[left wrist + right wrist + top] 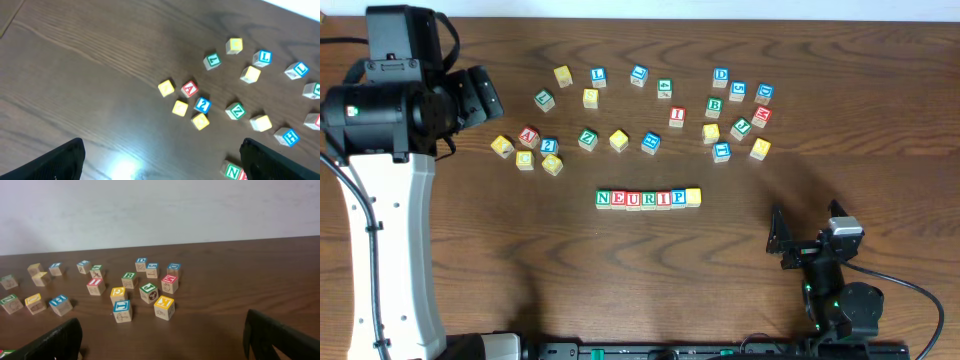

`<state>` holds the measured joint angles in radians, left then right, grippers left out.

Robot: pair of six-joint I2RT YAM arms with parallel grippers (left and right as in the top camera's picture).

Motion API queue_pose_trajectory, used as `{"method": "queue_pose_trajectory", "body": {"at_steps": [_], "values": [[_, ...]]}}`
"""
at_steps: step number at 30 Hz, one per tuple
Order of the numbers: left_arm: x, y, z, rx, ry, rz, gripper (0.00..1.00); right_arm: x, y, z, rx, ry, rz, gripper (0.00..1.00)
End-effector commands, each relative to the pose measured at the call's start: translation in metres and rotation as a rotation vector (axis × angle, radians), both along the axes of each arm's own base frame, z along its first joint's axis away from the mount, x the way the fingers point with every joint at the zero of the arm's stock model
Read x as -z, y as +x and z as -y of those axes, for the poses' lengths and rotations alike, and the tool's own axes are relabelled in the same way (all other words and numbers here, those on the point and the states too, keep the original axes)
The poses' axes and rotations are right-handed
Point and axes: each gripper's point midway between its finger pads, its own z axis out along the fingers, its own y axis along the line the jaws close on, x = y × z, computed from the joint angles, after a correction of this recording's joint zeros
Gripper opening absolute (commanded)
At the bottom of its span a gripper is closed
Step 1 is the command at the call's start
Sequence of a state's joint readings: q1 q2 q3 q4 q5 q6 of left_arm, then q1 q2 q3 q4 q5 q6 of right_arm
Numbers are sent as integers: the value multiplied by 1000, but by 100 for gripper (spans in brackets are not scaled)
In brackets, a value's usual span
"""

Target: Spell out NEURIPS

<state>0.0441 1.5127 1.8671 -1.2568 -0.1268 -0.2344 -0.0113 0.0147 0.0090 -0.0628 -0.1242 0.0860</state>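
Observation:
The NEURIPS cubes [648,198] lie in one straight row at the table's middle. It reads N [604,199], E, U, R, I, P, and a yellow-faced cube [693,197] closes the right end. In the left wrist view only the N cube [232,171] and the edge of the E cube show, by the right finger. My left gripper [482,98] hangs open at the far left, well away from the row, and holds nothing [162,162]. My right gripper [780,240] stands open at the near right, off the row's right end, with bare table between its fingers [165,340].
Loose lettered cubes spread in an arc behind the row, among them a red A [528,136], a green Z [587,139], a blue L [598,76], a blue D [720,76] and a green B [714,106]. A yellow K cube [164,306] lies nearest my right gripper.

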Motion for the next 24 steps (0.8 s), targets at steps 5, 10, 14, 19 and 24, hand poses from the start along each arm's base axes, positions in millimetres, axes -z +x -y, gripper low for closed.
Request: {"method": "queue_pose_trajectory", "body": {"at_steps": [5, 10, 14, 19, 24], "values": [[-24, -4, 0, 18, 56, 183, 98, 0, 0, 1, -1, -13, 6, 99], [-23, -3, 1, 16, 60, 439, 98, 0, 0, 1, 0, -13, 6, 99], [-5, -15, 3, 24, 56, 587, 98, 0, 0, 1, 0, -13, 6, 99], [32, -36, 4, 29, 66, 667, 98, 0, 0, 1, 0, -12, 6, 99], [68, -51, 19, 196, 155, 721, 98, 0, 0, 1, -1, -13, 6, 99]]}}
